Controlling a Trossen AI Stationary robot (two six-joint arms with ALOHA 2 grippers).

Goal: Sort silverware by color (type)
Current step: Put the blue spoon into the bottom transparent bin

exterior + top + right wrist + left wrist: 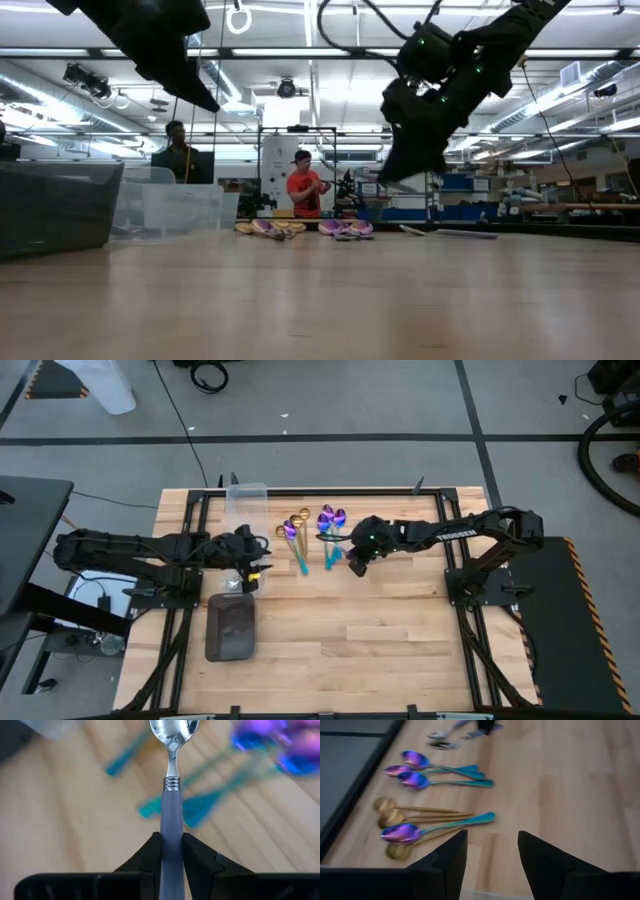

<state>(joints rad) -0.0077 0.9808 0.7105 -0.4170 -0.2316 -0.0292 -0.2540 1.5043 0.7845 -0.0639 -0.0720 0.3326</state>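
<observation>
The right gripper (171, 851) pinches a silver spoon (172, 780) by its pale, smooth handle, its two dark fingers (148, 854) pressed flat against either side. The polished bowl juts out ahead of the fingertips, joined to the handle by a ribbed metal collar, and the spoon is held clear above the pale wooden table (400, 630).

Just past that bowl lie the iridescent purple spoons (415, 772) with slim teal-blue handles, three in a fan. Beside them are the matte gold spoons (392, 812), thin-stemmed with round bowls, with one more purple spoon lying across them.

The left gripper (490, 852) hangs with its angular black fingers spread, nothing between them, the gold spoons just ahead of it. Close by it stand a clear plastic bin (246, 500) and a dark grey rectangular tray (230, 628).
</observation>
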